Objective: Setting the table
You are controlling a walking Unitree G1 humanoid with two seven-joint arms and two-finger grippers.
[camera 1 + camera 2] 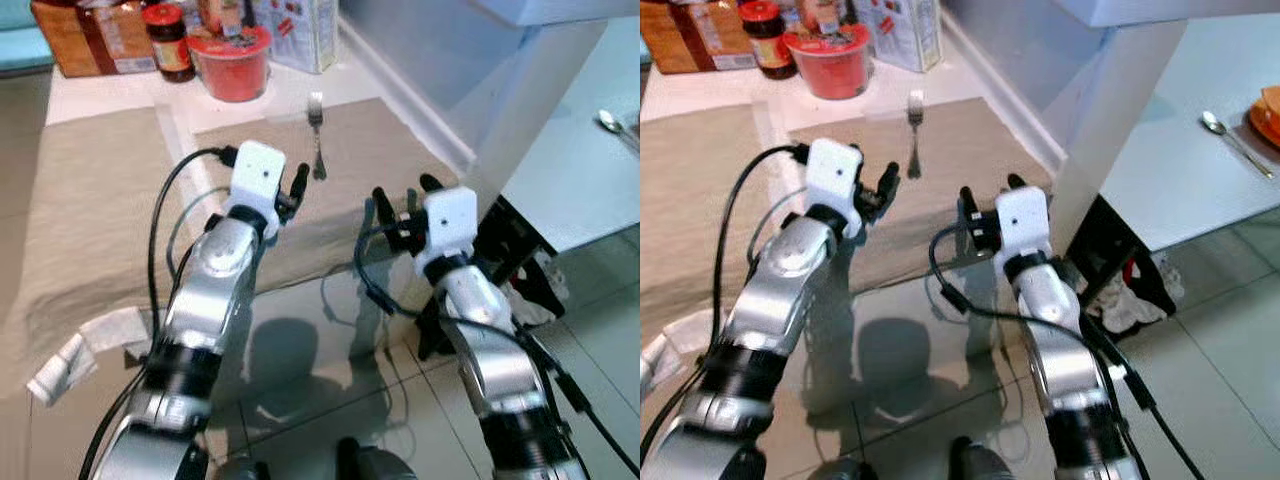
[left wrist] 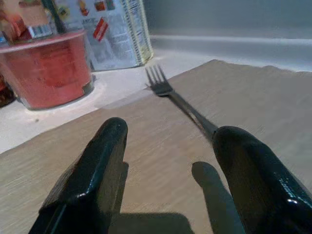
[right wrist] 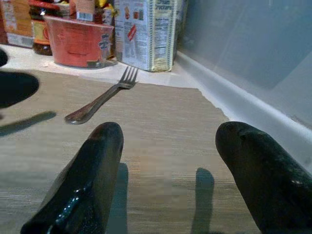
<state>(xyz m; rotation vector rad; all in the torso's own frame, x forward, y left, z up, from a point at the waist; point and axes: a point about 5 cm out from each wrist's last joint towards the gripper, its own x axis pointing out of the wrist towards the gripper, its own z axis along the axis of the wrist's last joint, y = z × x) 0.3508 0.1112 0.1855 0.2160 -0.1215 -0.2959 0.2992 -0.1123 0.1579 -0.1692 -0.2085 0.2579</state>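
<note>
A silver fork (image 1: 317, 140) lies on a beige placemat (image 1: 380, 140) with its tines toward the far edge. My left gripper (image 1: 292, 192) hovers low over the mat just short of the fork's handle end. It is open and empty, and in the left wrist view the fork (image 2: 180, 100) runs toward its right finger (image 2: 253, 165). My right gripper (image 1: 405, 195) is open over the mat's near right part. From the right wrist view the fork (image 3: 102, 97) lies well ahead of it.
A red tub (image 1: 232, 62), a dark jar (image 1: 170, 40), a printed carton (image 1: 300, 30) and a brown box (image 1: 90, 35) stand behind the mat. A second mat (image 1: 90, 200) lies to the left. A white ledge (image 1: 420, 110) borders the right, and beyond it a table holds a spoon (image 1: 1230, 135).
</note>
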